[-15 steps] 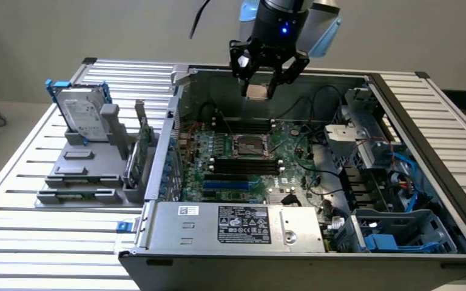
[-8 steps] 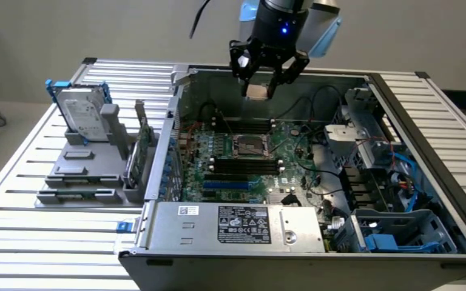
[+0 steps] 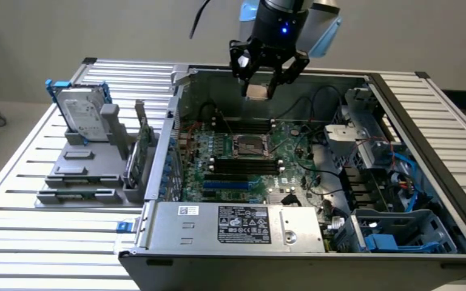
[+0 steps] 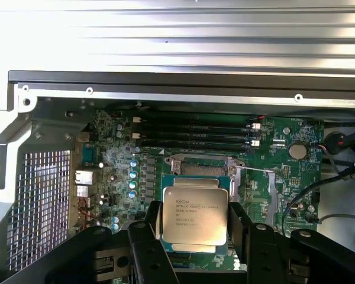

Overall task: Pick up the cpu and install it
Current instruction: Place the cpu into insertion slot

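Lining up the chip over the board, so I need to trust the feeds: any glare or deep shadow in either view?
Wrist view: the cpu, gripped in the pincer, is evenly lit, no glare on its top; the slatted table beyond the case is washed out white. Exterior view: soft even light, no hard shadows, the socket plain to see inside the dimmer case.

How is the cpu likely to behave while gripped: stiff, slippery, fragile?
Probably stiff: the cpu is a flat chip with a metal lid. Likely light, being small and thin. Held only at its edges by the tool, it may slip.
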`<state>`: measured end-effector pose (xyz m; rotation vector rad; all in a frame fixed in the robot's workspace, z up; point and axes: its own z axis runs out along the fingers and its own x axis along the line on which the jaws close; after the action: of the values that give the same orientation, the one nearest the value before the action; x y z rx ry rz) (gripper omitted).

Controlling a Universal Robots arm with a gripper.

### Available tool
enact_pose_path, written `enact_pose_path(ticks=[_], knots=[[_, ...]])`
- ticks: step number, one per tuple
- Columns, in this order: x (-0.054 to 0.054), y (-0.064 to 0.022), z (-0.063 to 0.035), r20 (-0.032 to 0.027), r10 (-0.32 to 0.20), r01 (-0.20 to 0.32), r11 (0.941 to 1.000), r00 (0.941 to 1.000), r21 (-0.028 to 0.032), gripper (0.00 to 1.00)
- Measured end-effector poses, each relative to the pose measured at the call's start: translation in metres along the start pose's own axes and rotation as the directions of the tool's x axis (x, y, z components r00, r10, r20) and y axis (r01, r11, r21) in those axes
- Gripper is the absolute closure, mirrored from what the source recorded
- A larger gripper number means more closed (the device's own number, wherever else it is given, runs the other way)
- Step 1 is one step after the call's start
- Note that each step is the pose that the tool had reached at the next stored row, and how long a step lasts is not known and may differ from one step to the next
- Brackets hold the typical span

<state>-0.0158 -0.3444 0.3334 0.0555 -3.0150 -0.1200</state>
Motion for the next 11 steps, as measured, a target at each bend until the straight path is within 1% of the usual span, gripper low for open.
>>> enact_pose_path(ticks=[11], knots=[[0.0, 0.0, 0.0, 0.0, 0.0, 0.0, 1.0, 1.0, 0.0001, 0.45]])
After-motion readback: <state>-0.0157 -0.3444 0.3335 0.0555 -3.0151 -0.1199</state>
